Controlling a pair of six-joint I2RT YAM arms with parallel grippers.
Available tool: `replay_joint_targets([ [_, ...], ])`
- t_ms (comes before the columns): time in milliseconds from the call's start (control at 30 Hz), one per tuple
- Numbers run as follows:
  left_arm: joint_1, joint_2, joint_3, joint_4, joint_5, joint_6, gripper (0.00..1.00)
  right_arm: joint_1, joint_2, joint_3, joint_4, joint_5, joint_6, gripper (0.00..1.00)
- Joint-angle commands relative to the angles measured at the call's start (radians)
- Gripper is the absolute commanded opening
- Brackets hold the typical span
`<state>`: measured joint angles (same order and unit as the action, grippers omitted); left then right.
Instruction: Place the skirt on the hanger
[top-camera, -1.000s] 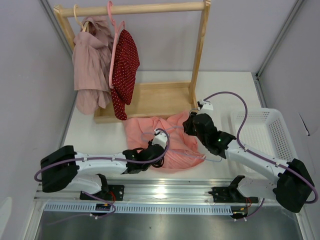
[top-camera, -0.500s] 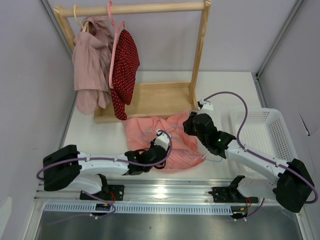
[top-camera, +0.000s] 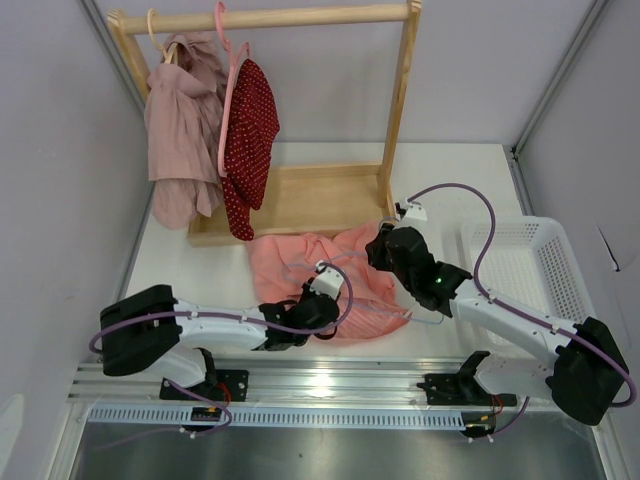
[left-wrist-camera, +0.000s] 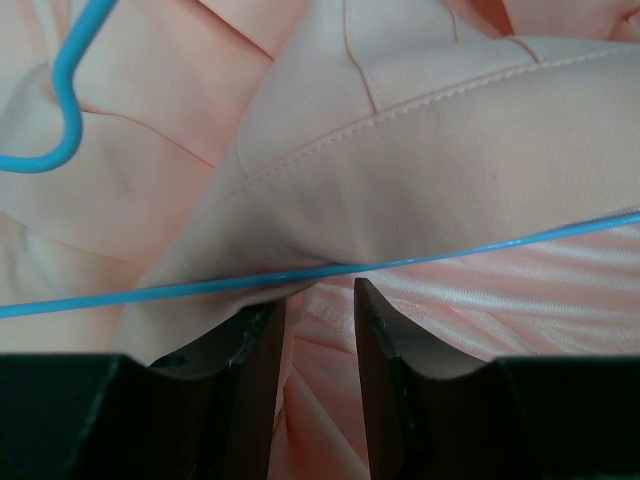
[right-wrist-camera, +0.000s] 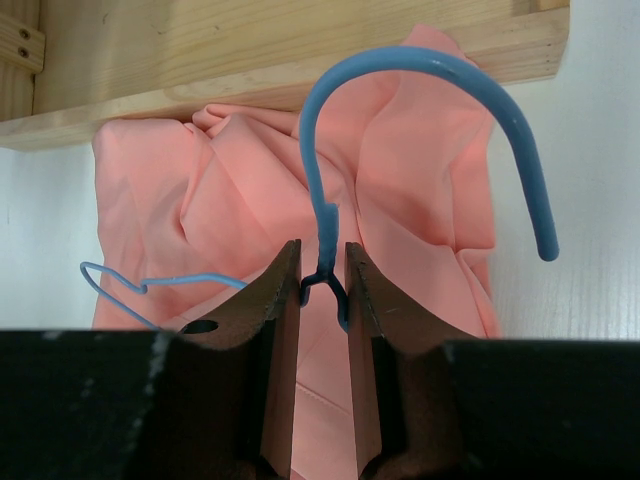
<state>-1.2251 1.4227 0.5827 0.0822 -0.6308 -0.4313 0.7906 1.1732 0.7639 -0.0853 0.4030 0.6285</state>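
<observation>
Your right gripper (right-wrist-camera: 323, 270) is closed on the light-blue hanger (right-wrist-camera: 420, 62): both fingers pinch the wire neck just below the hook. The hook arches up and over toward 1 o'clock in the right wrist view, its open end pointing down at 3 o'clock. One shoulder bend of the wire shows at 9 o'clock, lying on the fabric.

Your left gripper (left-wrist-camera: 318, 300) has its jaws parted, and nothing can be seen clamped between them. The hanger's bottom wire (left-wrist-camera: 480, 244) crosses just past the fingertips, running from 9 o'clock to 3 o'clock. A stitched fold of the salmon-pink skirt (left-wrist-camera: 430, 150) lies over that wire at 12 o'clock. More pleated skirt fabric fills the gap between the fingers.

From the top camera, the skirt (top-camera: 290, 262) lies crumpled on the white table (top-camera: 180, 262), between the two arms. The left gripper (top-camera: 318, 290) sits at the skirt's 6 o'clock edge and the right gripper (top-camera: 385, 250) at its 1 o'clock edge. The hanger rests on the fabric; the skirt is not hung on it.

The wooden rack (top-camera: 300, 17) stands at 12 o'clock from the skirt, and its base board touches the skirt's far edge. A red white-dotted garment (top-camera: 250, 130) hangs there on a pink hanger (top-camera: 228, 90), beside a mauve-pink garment (top-camera: 180, 140) at 9 o'clock of it. A white mesh basket (top-camera: 545, 222) sits at 3 o'clock, apart from the skirt
</observation>
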Motion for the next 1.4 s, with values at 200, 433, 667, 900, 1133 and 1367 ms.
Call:
replay_joint_targets([
  [200, -0.014, 0.051, 0.039, 0.059, -0.098, -0.012, 0.38, 0.001, 0.0, 0.041, 0.036, 0.033, 0.01, 0.0],
  [433, -0.014, 0.073, 0.051, 0.065, -0.138, -0.02, 0.25, 0.002, -0.003, 0.043, 0.033, 0.033, 0.01, 0.0],
  [667, -0.016, 0.024, 0.055, 0.064, -0.093, -0.003, 0.0, 0.001, -0.014, 0.038, 0.03, 0.034, 0.01, 0.0],
  [900, -0.014, -0.126, -0.004, 0.071, 0.066, 0.009, 0.0, 0.001, -0.021, 0.04, 0.03, 0.036, 0.011, 0.0],
  [1133, -0.01, -0.222, -0.056, 0.021, 0.141, 0.005, 0.0, 0.001, -0.021, 0.054, 0.024, 0.034, 0.017, 0.0],
  [1367, 0.013, -0.31, -0.106, 0.011, 0.183, -0.038, 0.0, 0.001, -0.015, 0.069, 0.018, 0.027, 0.016, 0.0],
])
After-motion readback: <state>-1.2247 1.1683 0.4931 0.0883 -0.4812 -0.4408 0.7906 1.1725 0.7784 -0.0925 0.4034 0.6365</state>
